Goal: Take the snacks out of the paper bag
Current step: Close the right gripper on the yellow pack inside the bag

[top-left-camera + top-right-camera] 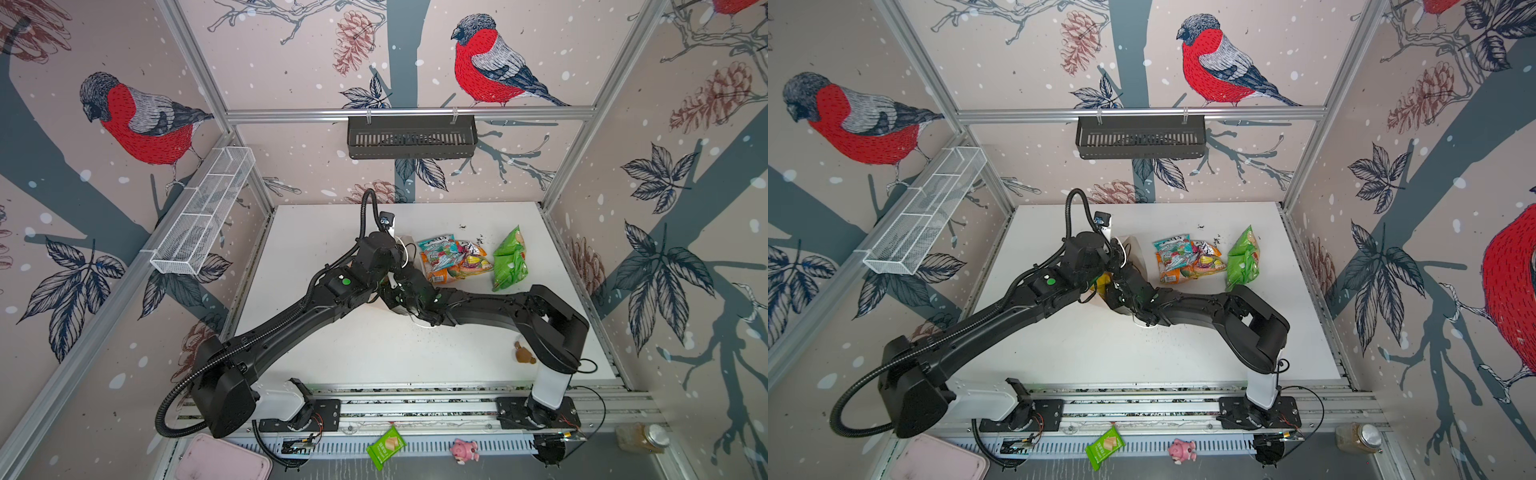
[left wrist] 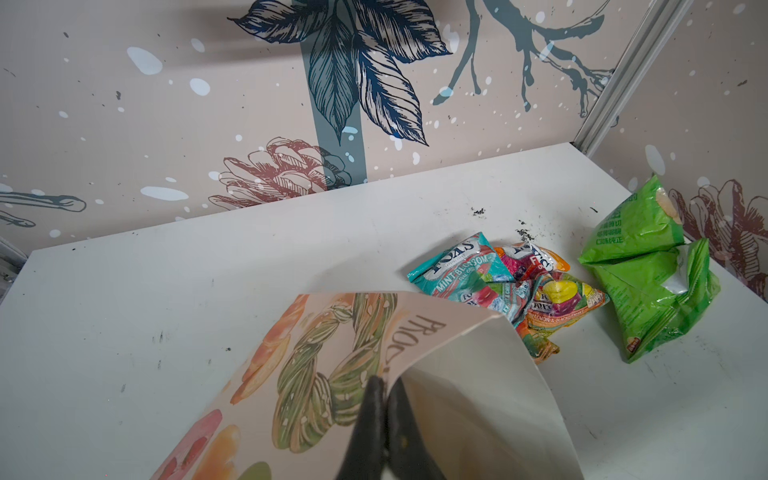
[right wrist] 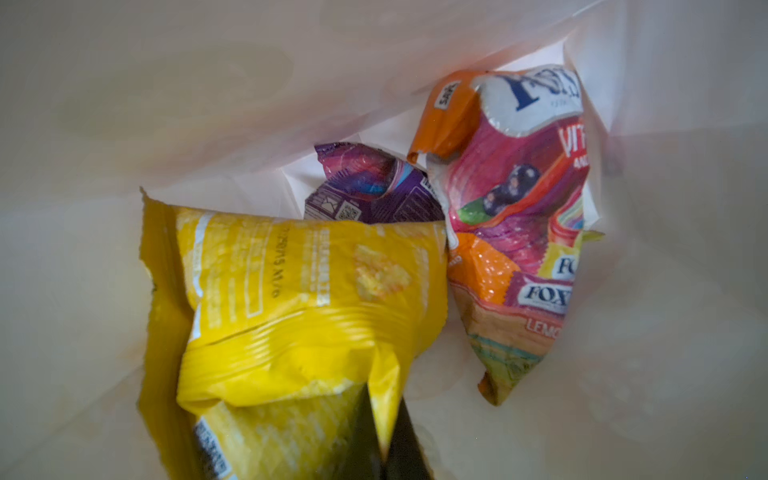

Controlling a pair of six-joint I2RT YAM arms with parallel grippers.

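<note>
Quick status from my end. The left hand is pressed together on the top rim of the paper bag, with the paper pinched between its fingers. The right hand is down inside the bag, nipped tight on the crinkly edge of the yellow packet.

The bag sits mid-bench. In both top views it's between the two arms and mostly hidden under them, just beside the loose snacks.

Inside the bag I count three:
- that yellow packet
- one purple packet further down behind it
- one orange Fox's packet leaning on the bag wall, touching the yellow one

Out on the bench are two bright green packets, touching each other. Near them is a heap of Fox's packets with a teal Mint Blossom packet on top. I make out three in the heap, but they overlap, so I can't swear to the total.
</note>
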